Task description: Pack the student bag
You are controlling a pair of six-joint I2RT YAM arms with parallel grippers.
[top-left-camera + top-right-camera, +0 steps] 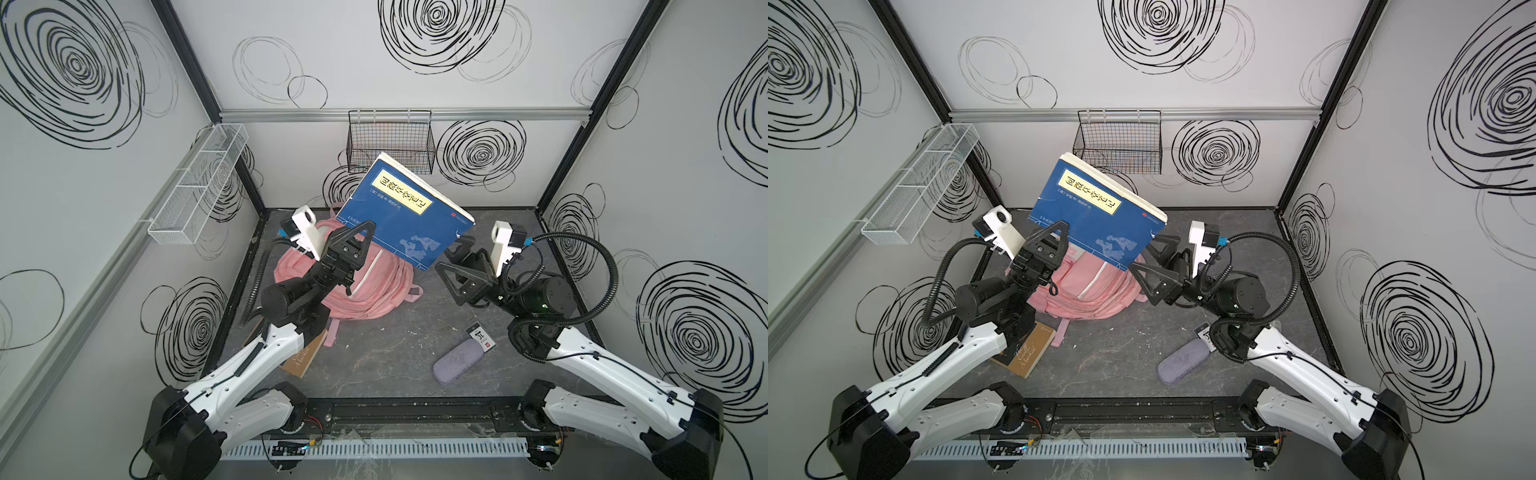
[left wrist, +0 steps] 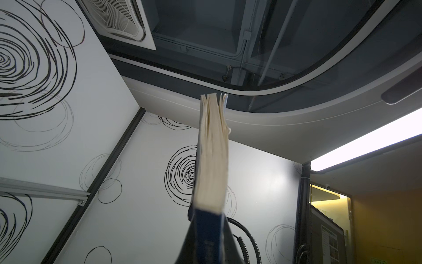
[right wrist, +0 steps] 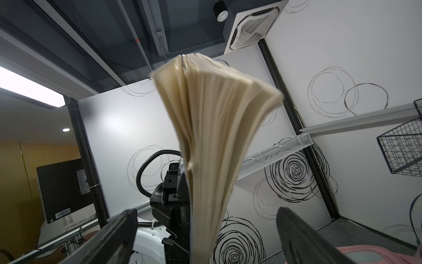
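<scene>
Setting: booth with white walls (image 1: 291,50) scrawled in black swirls, over a dark marbled bench (image 1: 395,353). A black wire basket (image 1: 390,145) hangs on the back wall and a white mesh rack (image 1: 195,187) on the side wall.
Bag: the student bag (image 1: 374,295) is pink and lies slumped on the bench toward the back, between the two arms. The raised book hides its upper part, so I cannot tell whether the main compartment is open.
Book: the blue book (image 1: 405,216) is held in the air above the bag. It is tilted, with its cover facing up in both top views.
Left: the left end effector (image 1: 360,229) is clenched on the blue book's lower corner. Its wrist view looks straight along the page edge.
Right: the right end effector (image 1: 443,259) is released, jaws wide, at the book's other lower corner. In its wrist view the fanned pages stand between the jaws and appear to touch neither.
Loose: a brown book (image 1: 305,357) lies partly under the left arm (image 1: 266,349). A grey pouch (image 1: 457,365) and a small card (image 1: 482,338) lie near the right arm (image 1: 582,345).
Step (judgement): the blue book is lifted for loading, and the right side is placed to steady it or take it over.
Next (judgement): the right end effector must either close on the pages or back clear. The book then has to tip spine-first toward the bag's mouth.
Risk (judgement): on a single corner grip the book may swing, and splayed pages may snag the opening.
</scene>
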